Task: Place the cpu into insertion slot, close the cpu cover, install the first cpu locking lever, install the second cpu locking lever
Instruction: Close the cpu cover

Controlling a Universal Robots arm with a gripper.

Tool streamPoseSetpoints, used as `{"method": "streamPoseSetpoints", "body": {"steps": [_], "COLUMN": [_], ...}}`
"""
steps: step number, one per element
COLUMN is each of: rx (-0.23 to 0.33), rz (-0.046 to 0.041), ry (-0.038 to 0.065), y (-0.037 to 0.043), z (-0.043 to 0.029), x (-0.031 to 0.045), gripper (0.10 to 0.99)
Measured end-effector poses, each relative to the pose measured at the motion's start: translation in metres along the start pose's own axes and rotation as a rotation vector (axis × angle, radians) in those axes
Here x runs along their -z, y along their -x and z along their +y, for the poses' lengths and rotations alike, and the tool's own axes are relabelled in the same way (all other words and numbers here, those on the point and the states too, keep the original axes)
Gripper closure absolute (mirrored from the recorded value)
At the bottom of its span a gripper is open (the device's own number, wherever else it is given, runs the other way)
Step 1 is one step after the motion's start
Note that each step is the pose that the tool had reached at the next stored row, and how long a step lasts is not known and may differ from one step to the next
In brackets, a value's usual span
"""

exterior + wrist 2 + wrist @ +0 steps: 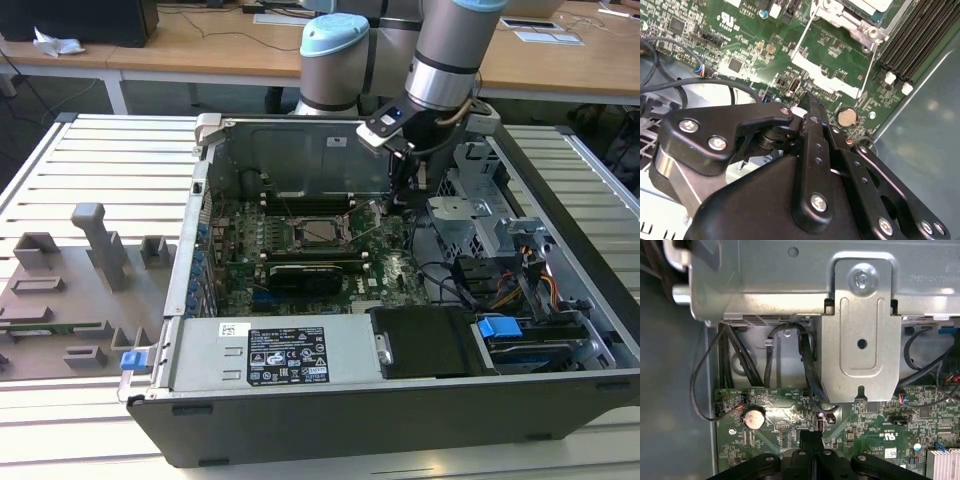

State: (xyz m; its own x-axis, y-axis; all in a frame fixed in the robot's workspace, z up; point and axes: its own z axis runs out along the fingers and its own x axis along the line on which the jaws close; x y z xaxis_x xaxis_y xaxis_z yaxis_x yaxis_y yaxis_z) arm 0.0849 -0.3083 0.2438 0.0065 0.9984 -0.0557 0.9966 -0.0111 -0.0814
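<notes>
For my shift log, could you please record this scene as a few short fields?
setting: open computer case on a slatted table
gripper: shut, over the green motherboard, near the coin cell
held: nothing visible
cpu cover: appears open, raised beside the insertion slot
wire levers: one and another beside the cover

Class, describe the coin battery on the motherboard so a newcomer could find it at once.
Start at the open computer case and find its green motherboard. Near the board's edge, close to the gripper, sits the coin battery. It is the only round, shiny silver disc there; its neighbours are small, dark, angular.
</notes>
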Motion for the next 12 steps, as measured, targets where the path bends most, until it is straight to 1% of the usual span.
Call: {"method": "streamPoseSetpoints", "body": {"steps": [4,7,10,12], "rx": [0.0,0.0,0.0,0.0], "rz": [0.0,0.0016,0.0018,0.0018], "ry": [0.0,0.0,0.0,0.0], "y": [-0.0001,-0.0001,0.0,0.0], "z": [-0.0025,-0.0065,-0.0149,-0.0188], "x": [-0.0021,-0.0027,-0.0034,-0.0037], "gripper": [0.98,0.98,0.98,0.98]}}
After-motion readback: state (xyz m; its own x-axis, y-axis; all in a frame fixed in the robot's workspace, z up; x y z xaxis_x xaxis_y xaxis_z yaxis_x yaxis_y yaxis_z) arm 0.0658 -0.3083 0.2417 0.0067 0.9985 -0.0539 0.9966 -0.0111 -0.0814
